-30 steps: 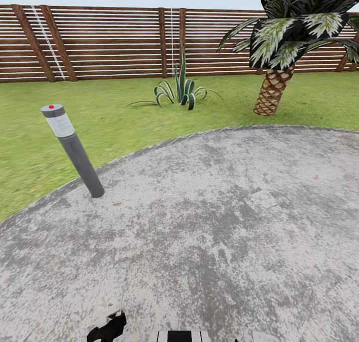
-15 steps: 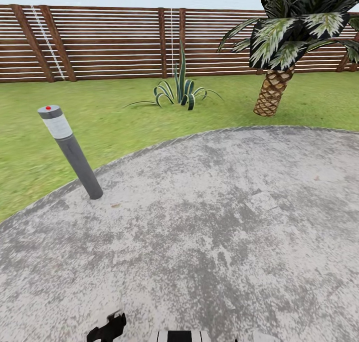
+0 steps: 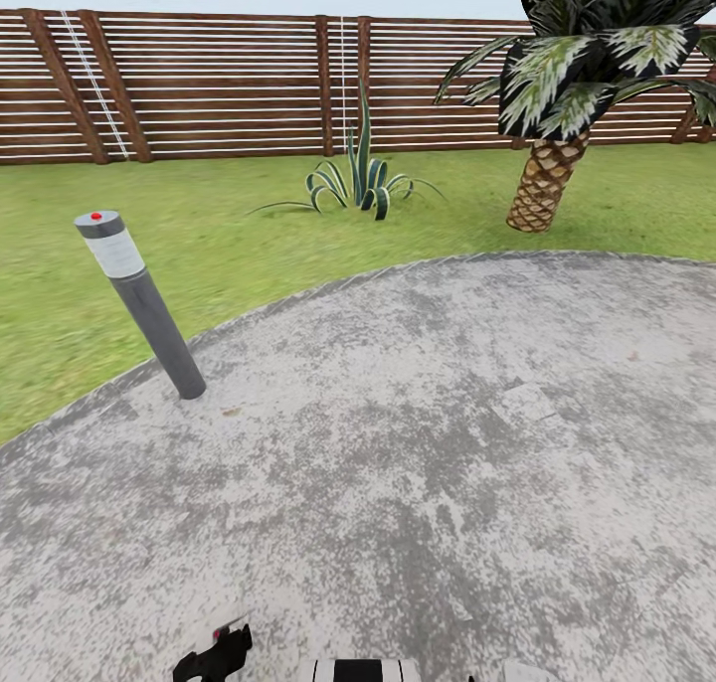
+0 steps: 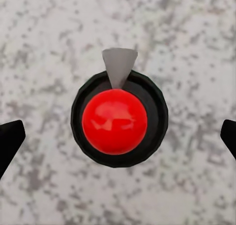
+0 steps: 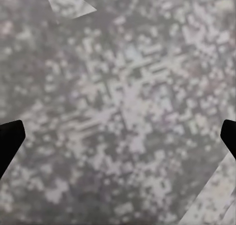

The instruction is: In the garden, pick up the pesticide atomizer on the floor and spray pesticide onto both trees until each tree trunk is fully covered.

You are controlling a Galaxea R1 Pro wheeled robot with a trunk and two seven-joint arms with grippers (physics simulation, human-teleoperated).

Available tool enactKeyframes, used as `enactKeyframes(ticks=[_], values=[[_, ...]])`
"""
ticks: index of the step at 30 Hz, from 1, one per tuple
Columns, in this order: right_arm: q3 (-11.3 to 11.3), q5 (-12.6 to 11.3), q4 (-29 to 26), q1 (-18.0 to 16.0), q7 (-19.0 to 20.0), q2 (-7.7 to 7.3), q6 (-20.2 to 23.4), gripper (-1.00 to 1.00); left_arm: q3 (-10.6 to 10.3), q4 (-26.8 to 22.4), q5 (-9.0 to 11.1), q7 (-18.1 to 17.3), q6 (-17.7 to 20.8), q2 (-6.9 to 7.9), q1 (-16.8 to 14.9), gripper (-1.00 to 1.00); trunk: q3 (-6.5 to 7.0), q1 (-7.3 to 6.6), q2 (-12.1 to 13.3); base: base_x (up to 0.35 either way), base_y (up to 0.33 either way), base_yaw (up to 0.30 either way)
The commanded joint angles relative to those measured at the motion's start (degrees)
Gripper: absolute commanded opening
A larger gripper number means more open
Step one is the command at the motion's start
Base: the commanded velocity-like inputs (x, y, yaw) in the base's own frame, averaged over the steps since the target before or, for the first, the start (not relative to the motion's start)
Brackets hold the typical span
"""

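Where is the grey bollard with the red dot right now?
In the head view the bollard stands at the left, on the edge of the paved circle where it meets the lawn.

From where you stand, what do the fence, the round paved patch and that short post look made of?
The fence looks like brown timber: horizontal slats on thicker posts. The paved patch looks like rough, matte concrete or stone, mottled grey and white. The post looks like dark grey metal, smooth, with a pale band near its top; plastic is possible.

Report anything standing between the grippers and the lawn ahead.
Nothing stands on the paving straight ahead, up to the lawn. The grey bollard stands at the paving's left edge. The palm and a spiky plant stand on the grass farther off, right and centre.
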Motion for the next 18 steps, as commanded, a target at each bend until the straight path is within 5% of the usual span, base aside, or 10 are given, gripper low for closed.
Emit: enactKeyframes(ticks=[1,18], values=[[-0.2,0.0,0.0,0.0,-0.1,0.03,-0.2,1.0,-0.5,0.0,0.4,0.3,-0.2,0.0,0.0,1.0,-0.04,-0.01,0.0,0.009,0.008,0.0],[-0.2,0.0,0.0,0.0,0.0,0.03,-0.2,1.0,-0.5,0.0,0.4,0.3,-0.2,-0.01,0.0,1.0,-0.04,-0.01,0.0,0.028,0.001,0.0]])
